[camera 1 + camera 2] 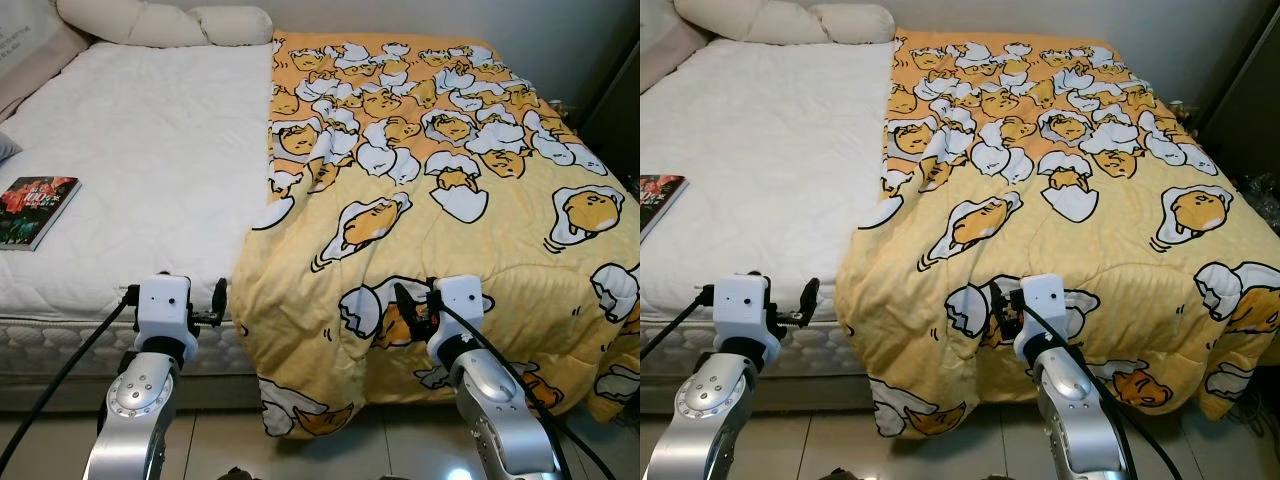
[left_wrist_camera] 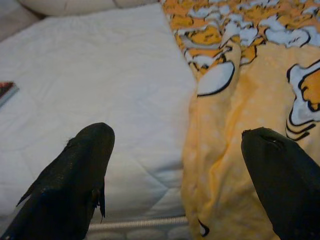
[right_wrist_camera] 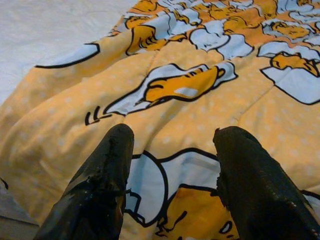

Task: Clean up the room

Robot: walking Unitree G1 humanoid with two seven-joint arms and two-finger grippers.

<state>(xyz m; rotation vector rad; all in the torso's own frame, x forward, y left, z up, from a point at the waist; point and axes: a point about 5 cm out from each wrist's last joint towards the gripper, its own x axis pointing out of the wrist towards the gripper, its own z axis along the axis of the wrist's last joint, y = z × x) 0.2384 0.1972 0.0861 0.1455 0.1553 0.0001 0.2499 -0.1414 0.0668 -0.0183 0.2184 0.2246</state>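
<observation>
Facing the white quilted bed (image 1: pixel 150 150), yellow egg-print quilt (image 1: pixel 440 200) bunched over its right half and draped off the foot. Left hand (image 2: pixel 175 165) spread wide beside the quilt's edge — right hand (image 3: pixel 170 165) parted above the fabric, nothing gripped. Next, probably: clamp the edge, draw it leftward.

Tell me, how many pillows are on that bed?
At least 3. One large pillow lies in the left corner of the bed, a grey-blue one at the left edge; a long cream bolster sits at the head, next to the yellow blanket, which could hide more.
</observation>
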